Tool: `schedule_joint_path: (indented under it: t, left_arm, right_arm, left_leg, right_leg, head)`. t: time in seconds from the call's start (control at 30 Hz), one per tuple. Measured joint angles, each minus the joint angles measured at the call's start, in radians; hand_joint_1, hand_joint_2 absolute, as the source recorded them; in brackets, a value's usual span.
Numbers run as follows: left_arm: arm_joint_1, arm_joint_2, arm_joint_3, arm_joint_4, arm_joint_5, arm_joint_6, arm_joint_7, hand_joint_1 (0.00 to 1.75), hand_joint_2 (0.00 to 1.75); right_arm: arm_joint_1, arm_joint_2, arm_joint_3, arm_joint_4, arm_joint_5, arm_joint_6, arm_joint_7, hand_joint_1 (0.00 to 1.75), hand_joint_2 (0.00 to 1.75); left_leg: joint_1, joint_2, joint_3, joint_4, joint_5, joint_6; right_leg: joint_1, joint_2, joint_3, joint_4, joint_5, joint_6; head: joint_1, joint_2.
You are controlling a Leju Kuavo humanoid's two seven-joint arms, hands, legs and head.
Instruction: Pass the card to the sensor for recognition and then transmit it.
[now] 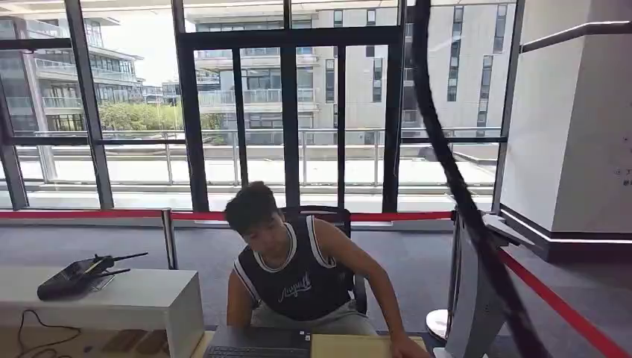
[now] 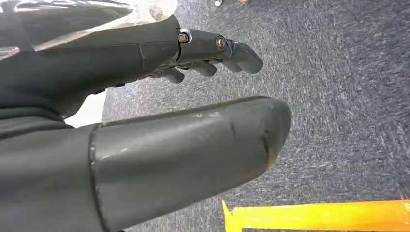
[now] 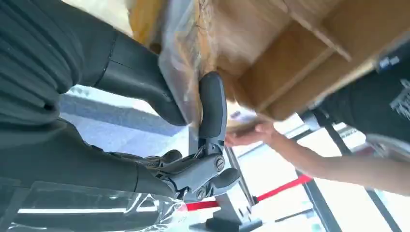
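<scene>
Our right hand has the card pinched between the thumb and 1 upright finger, with the other fingers curled below. The card shows nearly edge-on as a thin, glossy, see-through sheet, and blur hides its print. Our left hand hangs over grey carpet with its fingers loosely bent and apart from the thumb, holding nothing.

In the head view a person sits at 12 o'clock behind a desk, with 1 arm stretched toward 1 o'clock. There a grey stand rises. It may carry the sensor, but we cannot tell. In the right wrist view the person's hand reaches in just beside the card, and we cannot tell whether it touches.

We judge the card to be very light, thin and somewhat springy, with a slick skin that could slide out of a 2-point pinch. It is likely to bend rather than break. A hold near 1 short edge, with the pads flat on both faces, would leave most of the face free for reading and a free end for the person to take. Squeeze only lightly, since hard pressure would bow it.
</scene>
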Motion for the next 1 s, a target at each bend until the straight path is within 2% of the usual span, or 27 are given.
schedule_joint_path:
  t: [0.2, 0.37, 0.5, 0.7, 1.0]
  left_arm:
    - [0.001, 0.000, -0.015, 0.000, 0.007, 0.000, -0.012, 0.00, 0.00]
    - [0.000, 0.000, -0.022, 0.000, 0.009, 0.000, -0.021, 0.00, 0.00]
    - [-0.002, 0.000, -0.033, 0.000, 0.005, -0.001, -0.022, 0.00, 0.00]
    - [-0.022, -0.005, -0.053, -0.002, -0.023, -0.019, -0.003, 0.00, 0.00]
    - [-0.060, -0.006, -0.092, -0.006, -0.042, -0.034, 0.016, 0.00, 0.00]
  right_arm:
    - [-0.035, -0.029, -0.026, -0.145, 0.031, 0.015, 0.064, 1.75, 1.75]
    - [-0.083, -0.061, -0.036, -0.251, 0.047, 0.069, 0.106, 1.75, 1.75]
    - [-0.140, -0.070, -0.034, -0.265, 0.046, 0.116, 0.111, 1.75, 1.75]
    - [-0.260, -0.066, -0.023, -0.192, 0.059, 0.156, 0.113, 1.75, 1.75]
    - [-0.484, -0.008, -0.004, 0.065, 0.066, 0.169, 0.084, 1.75, 1.75]
  left_leg:
    - [0.000, 0.000, 0.000, 0.000, 0.000, 0.000]
    - [0.000, 0.000, 0.000, 0.000, 0.000, 0.000]
    - [0.000, 0.000, 0.000, 0.000, 0.000, 0.000]
    - [0.000, 0.000, 0.000, 0.000, 0.001, -0.001]
    - [0.000, 0.000, -0.001, 0.000, 0.002, -0.001]
  right_leg:
    - [0.000, 0.000, 0.000, 0.000, 0.000, 0.000]
    - [0.000, 0.000, 0.000, 0.000, 0.000, 0.000]
    - [0.000, 0.000, 0.000, 0.000, 0.000, 0.000]
    - [0.000, 0.000, 0.000, 0.001, 0.001, 0.000]
    - [0.000, 0.000, 0.000, 0.002, 0.002, -0.001]
  head:
    - [0.000, 0.000]
    - [0.000, 0.000]
    - [0.000, 0.000]
    - [0.000, 0.000]
    - [0.000, 0.000]
